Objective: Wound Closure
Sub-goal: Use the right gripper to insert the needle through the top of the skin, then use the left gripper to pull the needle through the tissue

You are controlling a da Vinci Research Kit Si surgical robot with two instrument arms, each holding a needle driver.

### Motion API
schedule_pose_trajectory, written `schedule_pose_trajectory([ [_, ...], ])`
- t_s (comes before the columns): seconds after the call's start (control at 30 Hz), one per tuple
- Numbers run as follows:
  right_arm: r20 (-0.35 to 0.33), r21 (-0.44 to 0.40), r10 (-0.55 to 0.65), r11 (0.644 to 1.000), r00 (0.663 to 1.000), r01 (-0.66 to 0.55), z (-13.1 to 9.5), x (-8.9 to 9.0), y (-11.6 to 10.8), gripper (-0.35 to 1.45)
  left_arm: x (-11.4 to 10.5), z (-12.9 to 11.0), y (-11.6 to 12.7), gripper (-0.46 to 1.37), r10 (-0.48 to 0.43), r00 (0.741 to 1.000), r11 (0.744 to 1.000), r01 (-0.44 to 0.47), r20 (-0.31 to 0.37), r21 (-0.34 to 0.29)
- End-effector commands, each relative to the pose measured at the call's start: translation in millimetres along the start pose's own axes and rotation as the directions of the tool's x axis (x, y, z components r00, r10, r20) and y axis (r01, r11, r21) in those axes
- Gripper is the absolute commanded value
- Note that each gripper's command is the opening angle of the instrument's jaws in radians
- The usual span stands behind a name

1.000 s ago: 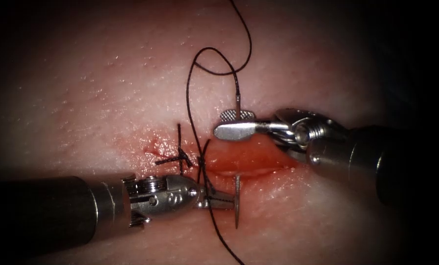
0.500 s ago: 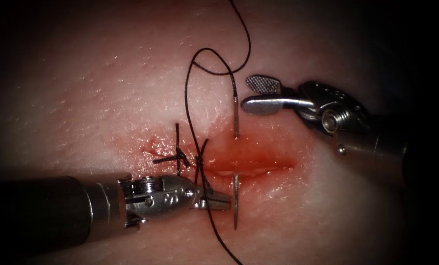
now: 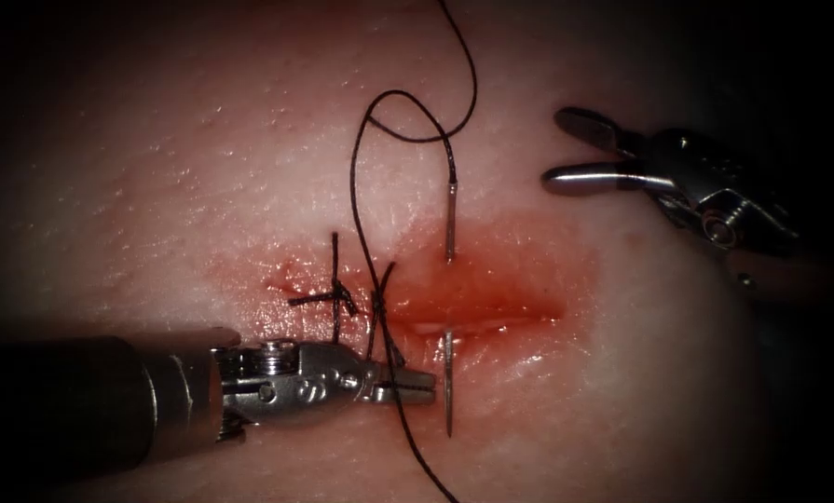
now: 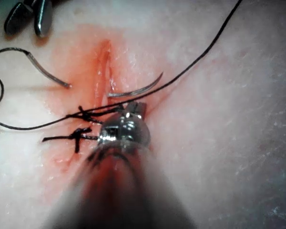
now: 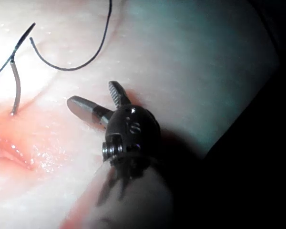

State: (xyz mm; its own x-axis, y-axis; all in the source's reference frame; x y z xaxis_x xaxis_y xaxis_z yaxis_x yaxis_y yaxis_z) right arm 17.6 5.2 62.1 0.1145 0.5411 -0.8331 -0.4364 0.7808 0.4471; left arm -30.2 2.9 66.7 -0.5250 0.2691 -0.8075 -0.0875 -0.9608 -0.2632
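Needle [image 3: 449, 373] spans cut, axis up-down, both ends out; left gripper [image 3: 417, 382] seemingly closed, empty; right gripper [image 3: 566, 149] agape, empty.

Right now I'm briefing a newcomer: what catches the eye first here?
The needle bridges the red cut, both ends out of the tissue, tip on the near edge. The left tool sits beside the tip under the thread. The right tool hangs open, empty, far right.

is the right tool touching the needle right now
Apart. In the endoscope view the right tool, jaws open and empty, sits clear of the needle, with bare tissue between them. The needle is in the tissue across the cut.
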Motion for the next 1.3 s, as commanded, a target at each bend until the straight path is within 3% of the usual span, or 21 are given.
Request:
schedule_pose_trajectory([
  [0.03, -0.003, 0.012, -0.002, 1.0, 1.0, 0.002, 0.0, -0.2, -0.1, 1.2, 0.0, 0.2, -0.1, 0.13, 0.011, 1.0, 1.0, -0.011, -0.002, 0.003],
  [0.07, -0.002, 0.016, -0.005, 1.0, 1.0, 0.005, 0.0, -0.5, -0.4, 1.19, 0.1, 0.3, -0.1, 0.23, 0.016, 1.0, 1.0, -0.016, -0.004, 0.005],
  [0.27, -0.006, 0.025, -0.015, 1.0, 1.0, 0.015, 0.2, -1.6, -1.2, 1.18, 0.8, 0.1, 0.0, 0.38, 0.041, 0.999, 0.999, -0.041, -0.018, 0.014],
  [0.37, -0.011, 0.031, -0.02, 0.999, 1.0, 0.021, 0.4, -2.3, -1.6, 1.17, 1.3, -0.2, 0.0, 0.55, 0.061, 0.998, 0.998, -0.061, -0.021, 0.017],
  [0.57, -0.017, 0.041, -0.026, 0.999, 1.0, 0.027, 0.9, -3.0, -2.2, 1.17, 2.2, 0.2, 0.1, 0.63, 0.091, 0.995, 0.995, -0.09, -0.032, 0.031],
  [0.63, -0.019, 0.044, -0.028, 0.999, 0.999, 0.029, 1.0, -3.2, -2.4, 1.17, 2.5, 0.6, 0.1, 0.79, 0.107, 0.994, 0.994, -0.106, -0.034, 0.037],
  [0.97, -0.022, 0.045, -0.034, 0.998, 0.999, 0.035, 1.1, -3.8, -2.8, 1.16, 3.1, 2.1, -0.3, 0.76, 0.128, 0.989, 0.991, -0.125, -0.068, 0.046],
  [1.1, -0.022, 0.046, -0.034, 0.998, 0.999, 0.035, 1.1, -3.8, -2.8, 1.16, 3.0, 2.5, -0.7, 0.64, 0.13, 0.988, 0.991, -0.126, -0.08, 0.043],
  [1.17, -0.023, 0.046, -0.034, 0.998, 0.999, 0.035, 1.1, -3.8, -2.8, 1.16, 2.9, 2.7, -0.8, 0.49, 0.13, 0.987, 0.991, -0.127, -0.091, 0.043],
  [1.27, -0.023, 0.046, -0.04, 0.998, 0.999, 0.041, 1.1, -3.8, -2.9, 1.15, 2.9, 2.8, -0.9, -0.32, 0.139, 0.983, 0.99, -0.136, -0.121, 0.036],
  [1.3, -0.023, 0.046, -0.04, 0.998, 0.999, 0.041, 1.1, -3.8, -2.9, 1.15, 3.0, 2.8, -1.0, -0.35, 0.134, 0.982, 0.991, -0.132, -0.131, 0.031],
])
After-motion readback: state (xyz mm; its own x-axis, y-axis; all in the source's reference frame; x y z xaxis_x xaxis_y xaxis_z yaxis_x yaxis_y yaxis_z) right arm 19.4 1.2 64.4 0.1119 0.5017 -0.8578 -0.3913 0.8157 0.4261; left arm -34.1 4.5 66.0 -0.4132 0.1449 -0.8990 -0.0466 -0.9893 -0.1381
